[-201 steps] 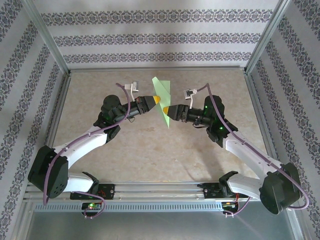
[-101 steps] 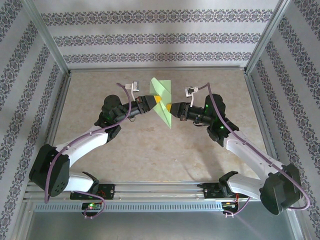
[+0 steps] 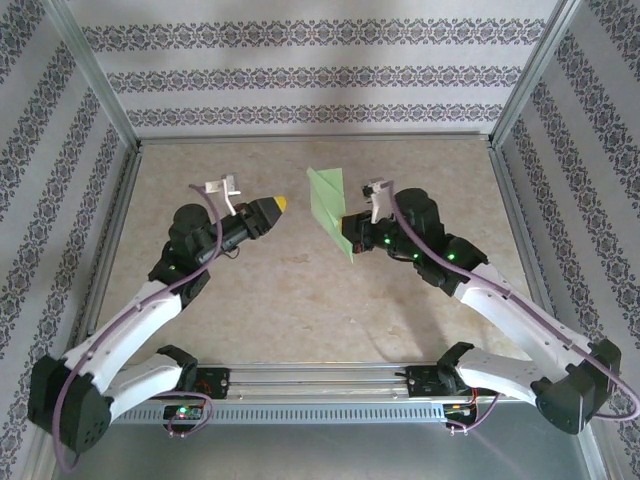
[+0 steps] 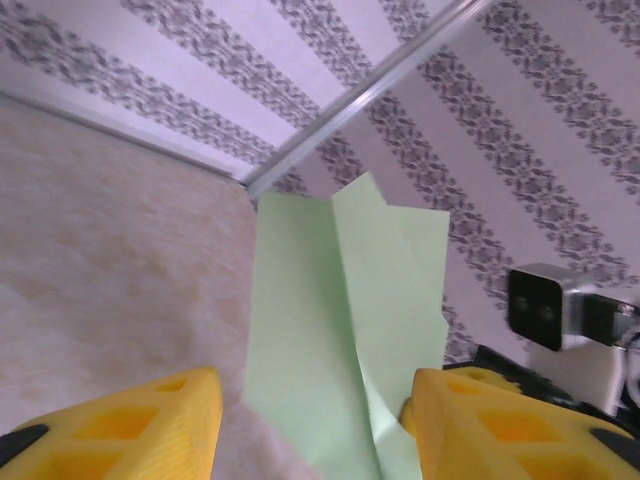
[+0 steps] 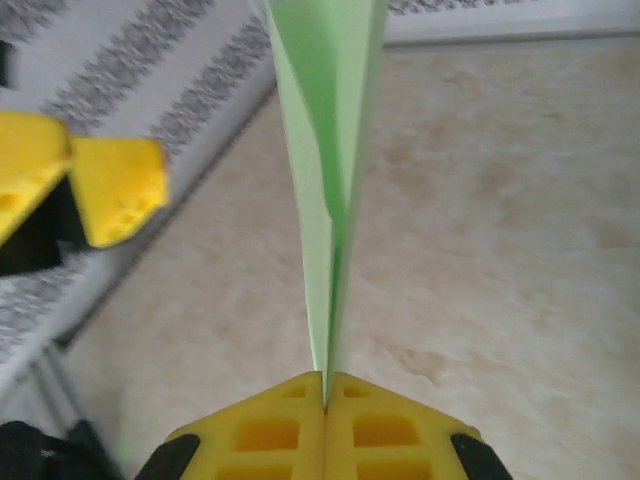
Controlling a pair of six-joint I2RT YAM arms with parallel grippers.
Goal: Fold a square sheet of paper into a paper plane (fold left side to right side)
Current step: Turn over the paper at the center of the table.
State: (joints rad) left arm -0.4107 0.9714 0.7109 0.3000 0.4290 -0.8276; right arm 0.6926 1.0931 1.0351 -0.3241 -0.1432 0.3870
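The square sheet of paper is folded into a light green, pointed paper plane (image 3: 330,203) with a centre crease, held on edge above the table. My right gripper (image 3: 352,229) is shut on its lower edge; in the right wrist view the paper plane (image 5: 325,150) rises straight out of the closed right gripper (image 5: 325,388). My left gripper (image 3: 279,205) stands open a short way to the left, clear of the paper. In the left wrist view the paper plane (image 4: 335,320) hangs beyond the open left gripper (image 4: 312,425), untouched by its yellow fingers (image 4: 150,425).
The beige table (image 3: 280,290) is boxed in by patterned walls (image 3: 320,75) and metal corner posts (image 3: 95,70). A metal rail (image 3: 320,385) carrying both arm bases runs along the near edge. The right wrist's camera (image 4: 545,305) faces the left gripper.
My left gripper has let go of the paper, opened and drawn back to the left. My right gripper has shut on the paper and now holds it alone.
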